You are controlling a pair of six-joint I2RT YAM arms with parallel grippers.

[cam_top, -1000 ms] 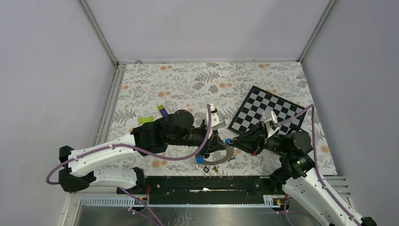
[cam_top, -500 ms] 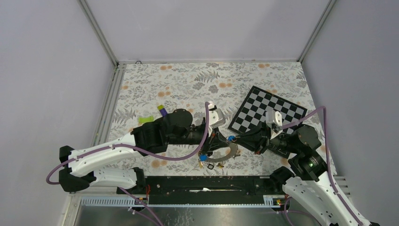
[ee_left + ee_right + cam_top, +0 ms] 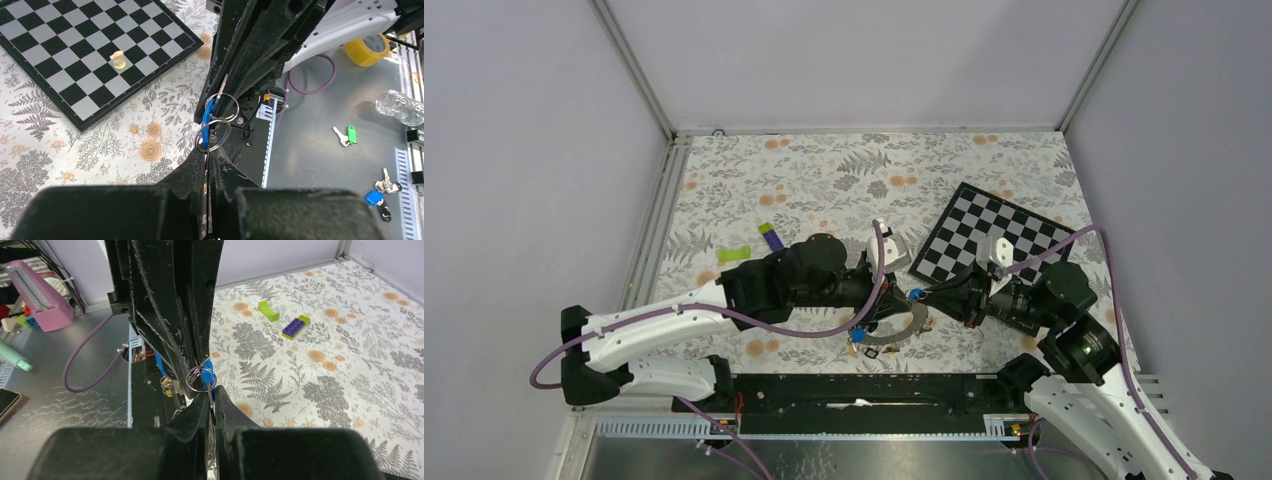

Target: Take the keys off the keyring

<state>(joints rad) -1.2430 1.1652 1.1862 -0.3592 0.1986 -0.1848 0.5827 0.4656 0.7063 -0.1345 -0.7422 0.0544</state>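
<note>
Keyring [image 3: 911, 326]: tilted on the near side of both pincer tips, its rim pinched edge-on by the left one.
Blue key [image 3: 206, 114]: between the two tips, hung on small wire rings [image 3: 213, 136], at the right pincer's tip.
Other keys [image 3: 861, 345]: bunched just under the left pincer, on its near side.
Left pincer [image 3: 209, 156]: fingers together, clamped on the keyring.
Right pincer [image 3: 211, 392]: fingers together, clamped on the blue key, tip to tip with the left.
Chessboard [image 3: 60, 55]: beyond the right pincer, with one pale piece [image 3: 118, 59] on it.
</note>
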